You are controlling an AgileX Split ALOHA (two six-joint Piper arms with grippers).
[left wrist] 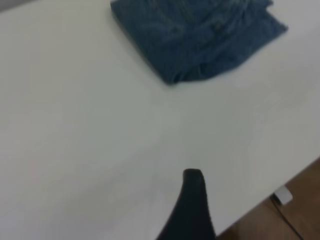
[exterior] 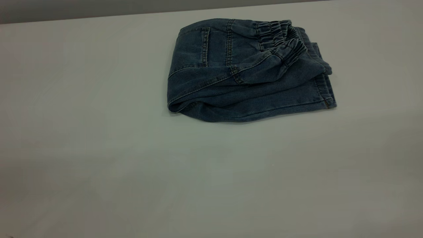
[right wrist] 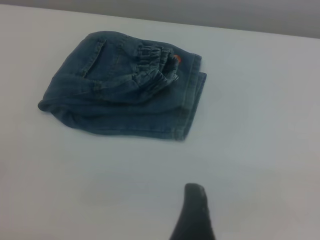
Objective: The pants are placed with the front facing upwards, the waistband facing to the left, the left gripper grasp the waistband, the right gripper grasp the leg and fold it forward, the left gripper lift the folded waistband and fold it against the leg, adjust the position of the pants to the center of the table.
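The pants [exterior: 244, 79] lie folded into a compact bundle on the white bench [exterior: 99, 148], toward the far edge and a bit right of centre in the exterior view. Blue denim, mid-dark wash w/ paler stitching. The waistband [exterior: 281, 38], gathered and ruched, sits on top of the bundle near its far right corner, folded over onto the leg fabric. A pocket outline w/ double seams shows on the upper layer at the left. The leg hems stack at the right end, layers slightly offset. The near-left corner of the bundle is a rounded fold, the near edge a bit puffed, not pressed flat. In the right wrist view a small orange-red spot shows just beside the waistband, prob. part of a patch, but too small to tell.

Neither arm shows in the exterior view. In the left wrist view only one black finger of the left gripper [left wrist: 192, 200] shows, over bare bench, well apart from the pants; open or closed, can't tell. Same for the right gripper [right wrist: 195, 210]: one dark finger over bare bench, well apart from the pants' hem end, state can't be told. Nothing is held by either finger in view.
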